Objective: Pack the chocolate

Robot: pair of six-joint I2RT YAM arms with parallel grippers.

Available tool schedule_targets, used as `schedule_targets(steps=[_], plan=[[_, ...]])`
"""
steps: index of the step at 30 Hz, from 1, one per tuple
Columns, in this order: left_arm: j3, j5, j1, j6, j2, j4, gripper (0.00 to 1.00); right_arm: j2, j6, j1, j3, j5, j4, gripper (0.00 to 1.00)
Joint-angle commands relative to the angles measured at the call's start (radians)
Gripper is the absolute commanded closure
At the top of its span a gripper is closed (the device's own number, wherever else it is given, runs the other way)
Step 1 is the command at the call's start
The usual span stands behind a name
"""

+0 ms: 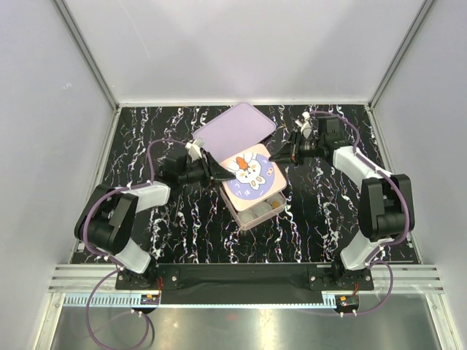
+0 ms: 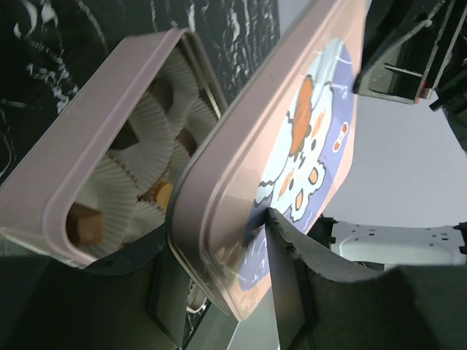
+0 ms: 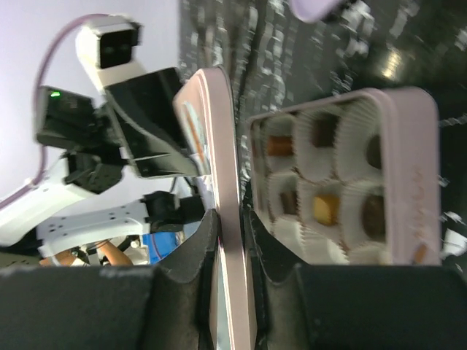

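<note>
The chocolate (image 1: 273, 206) lies as small brown and orange pieces in white paper cups inside an open pink box (image 1: 244, 219) at the table's middle. The pink bunny lid (image 1: 252, 173) hangs tilted over the box and covers its far part. My left gripper (image 1: 214, 175) is shut on the lid's left edge, and my right gripper (image 1: 277, 155) is shut on its right edge. In the left wrist view the lid (image 2: 306, 146) sits between the fingers of the left gripper (image 2: 219, 240), beside the chocolate (image 2: 164, 193). In the right wrist view the right gripper (image 3: 232, 216) pinches the lid's rim (image 3: 222, 146) next to the chocolate (image 3: 326, 208).
A lilac flat tray (image 1: 235, 125) lies just behind the box, clear of the raised lid. The black marbled tabletop (image 1: 146, 131) is walled on three sides. Both arm bases stand at the near edge.
</note>
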Motion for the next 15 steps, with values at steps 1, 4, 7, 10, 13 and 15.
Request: schedule_targets(steps=[1, 4, 7, 10, 13, 15], plan=[[0.000, 0.000, -0.047, 0.093, -0.012, 0.083, 0.63, 0.031, -0.093, 0.032, -0.030, 0.064, -0.107, 0.82], [-0.008, -0.031, -0.063, 0.133, -0.021, 0.017, 0.60, 0.060, -0.127, 0.032, -0.035, 0.085, -0.124, 0.82], [-0.025, -0.056, -0.078, 0.153, -0.035, -0.026, 0.57, 0.093, -0.136, 0.035, -0.049, 0.094, -0.113, 0.82], [-0.030, -0.083, -0.081, 0.179, -0.046, -0.074, 0.55, 0.114, -0.141, 0.039, -0.061, 0.094, -0.087, 0.82], [-0.028, -0.097, -0.083, 0.198, -0.055, -0.118, 0.54, 0.132, -0.151, 0.037, -0.046, 0.108, -0.096, 0.82], [-0.028, -0.108, -0.087, 0.205, -0.068, -0.149, 0.53, 0.151, -0.173, 0.039, -0.025, 0.110, -0.122, 0.82]])
